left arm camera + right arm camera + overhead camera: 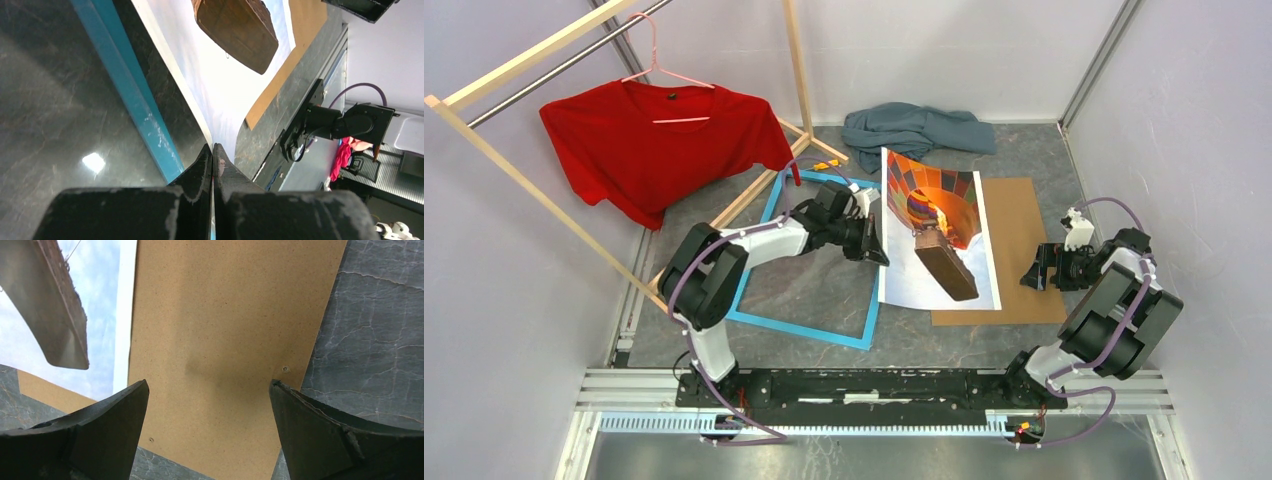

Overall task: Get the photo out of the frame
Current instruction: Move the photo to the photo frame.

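Top external view shows the photo point(939, 225) lying face up right of centre on the desk point(1044, 160), with its long axis running from the near edge toward the far wall. Most of it rests on the brown backing board point(1024, 250). The frame point(809, 331) lies flat to its left, bare desk showing through the opening, so the print looks to be already out of it. The photo's left long edge sits over or just beside the frame's right rail; which of the two I cannot tell.

The left hand point(876, 250) is at that left long edge, toward its near end. In the left wrist view its fingers point(200, 170) are clenched together, and the white margin of the print narrows straight into the seam between them, with the blue rail point(137, 105) just to one side. It appears to be pinching the photo's edge.

The right hand point(1036, 272) hovers over the backing board near the photo's right long edge, released, holding nothing; its wrist view shows only board point(225, 340) between the spread fingers point(120, 410).

What matters next, as I judge it, is direction: the frame lies to the left of the grip, so the photo clears it by travelling rightward, across its short axis. The right hand is the nearer one to the free edge.
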You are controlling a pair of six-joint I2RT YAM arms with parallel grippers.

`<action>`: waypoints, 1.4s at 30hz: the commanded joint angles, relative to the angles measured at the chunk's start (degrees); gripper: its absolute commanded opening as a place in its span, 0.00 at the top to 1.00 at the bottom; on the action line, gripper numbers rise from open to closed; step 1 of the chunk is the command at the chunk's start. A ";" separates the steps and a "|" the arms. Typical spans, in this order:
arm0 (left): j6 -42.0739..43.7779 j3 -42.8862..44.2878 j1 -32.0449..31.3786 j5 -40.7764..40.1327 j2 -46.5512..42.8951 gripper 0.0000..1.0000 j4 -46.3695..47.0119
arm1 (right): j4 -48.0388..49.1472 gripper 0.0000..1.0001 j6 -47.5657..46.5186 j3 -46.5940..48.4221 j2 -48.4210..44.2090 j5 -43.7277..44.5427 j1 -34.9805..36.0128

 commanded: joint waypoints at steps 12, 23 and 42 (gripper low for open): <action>9.81 -6.22 5.64 2.65 -10.21 0.97 -8.71 | 0.18 0.02 -0.66 -0.52 -0.13 -1.06 -0.45; 12.52 -8.11 6.20 5.46 -12.69 0.97 -10.96 | 0.11 0.02 -0.70 -0.64 -0.51 -1.11 -0.42; 13.21 -12.38 8.46 3.05 -16.36 0.69 -9.89 | -0.45 0.02 -1.06 -0.63 -1.19 -1.76 -0.40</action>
